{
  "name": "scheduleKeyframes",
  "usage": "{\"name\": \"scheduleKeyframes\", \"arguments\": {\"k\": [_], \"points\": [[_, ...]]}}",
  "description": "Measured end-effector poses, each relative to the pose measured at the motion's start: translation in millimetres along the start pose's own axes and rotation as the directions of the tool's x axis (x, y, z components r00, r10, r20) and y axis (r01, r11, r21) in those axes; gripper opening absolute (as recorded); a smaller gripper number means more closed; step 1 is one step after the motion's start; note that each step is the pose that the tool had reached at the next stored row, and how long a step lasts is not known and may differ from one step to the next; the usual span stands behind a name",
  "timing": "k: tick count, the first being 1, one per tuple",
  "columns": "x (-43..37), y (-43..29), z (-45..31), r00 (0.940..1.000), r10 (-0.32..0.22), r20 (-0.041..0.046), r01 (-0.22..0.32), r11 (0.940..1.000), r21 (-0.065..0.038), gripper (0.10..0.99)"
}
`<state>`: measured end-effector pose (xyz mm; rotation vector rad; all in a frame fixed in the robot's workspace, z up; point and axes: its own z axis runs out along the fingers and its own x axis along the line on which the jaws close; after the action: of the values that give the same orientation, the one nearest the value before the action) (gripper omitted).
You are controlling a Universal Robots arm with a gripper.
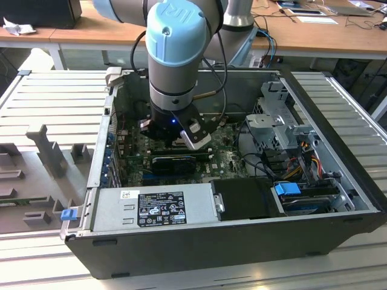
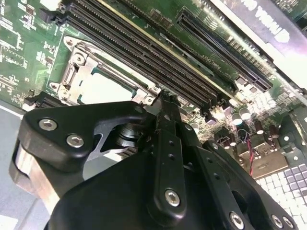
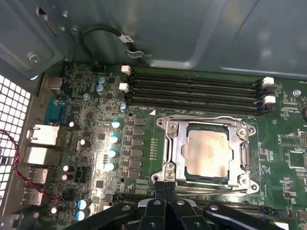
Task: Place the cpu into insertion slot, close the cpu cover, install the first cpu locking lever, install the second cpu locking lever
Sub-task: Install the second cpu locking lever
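The cpu (image 3: 207,151), a pale silver square, lies in the insertion slot (image 3: 249,132) on the green motherboard. The cpu cover (image 3: 180,143) lies flat over it, framing the chip. A thin metal locking lever (image 3: 206,118) runs along the cover's edge beside the memory slots. My gripper (image 3: 166,184) is shut, its black fingertips pressed together just off one corner of the slot, with nothing visible between them. In the second wrist view the gripper (image 2: 165,98) stands beside the same slot, where the cpu (image 2: 103,88) shows under the cover (image 2: 76,72). In the exterior view the gripper (image 1: 175,130) reaches down inside the open computer case.
Long black memory slots (image 3: 192,88) run beside the socket. Capacitors (image 3: 114,139) and rear ports (image 3: 43,134) stand on the other side. A black cable (image 3: 103,36) loops on the case wall. The power supply (image 1: 154,208) and drive cage (image 1: 278,121) crowd the case.
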<state>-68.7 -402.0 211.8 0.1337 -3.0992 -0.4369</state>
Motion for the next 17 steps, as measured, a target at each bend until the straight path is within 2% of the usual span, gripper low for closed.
{"name": "scheduleKeyframes", "arguments": {"k": [1,10,11,13,17], "points": [[0.6,-0.7,2.5,1.0000,0.000,0.0004,0.000,1.0000,-0.005,0.106],[1.6,-3.6,12.5,1.0000,0.000,0.0010,0.000,0.9999,-0.016,0.106],[1.8,-3.7,12.9,1.0000,-0.001,0.0012,0.001,0.9998,-0.019,0.106],[4.1,-3.9,14.6,1.0000,-0.001,0.0027,0.001,0.9995,-0.033,0.106],[6.5,-3.8,17.5,1.0000,-0.001,0.0033,0.001,0.9992,-0.040,0.106]]}}
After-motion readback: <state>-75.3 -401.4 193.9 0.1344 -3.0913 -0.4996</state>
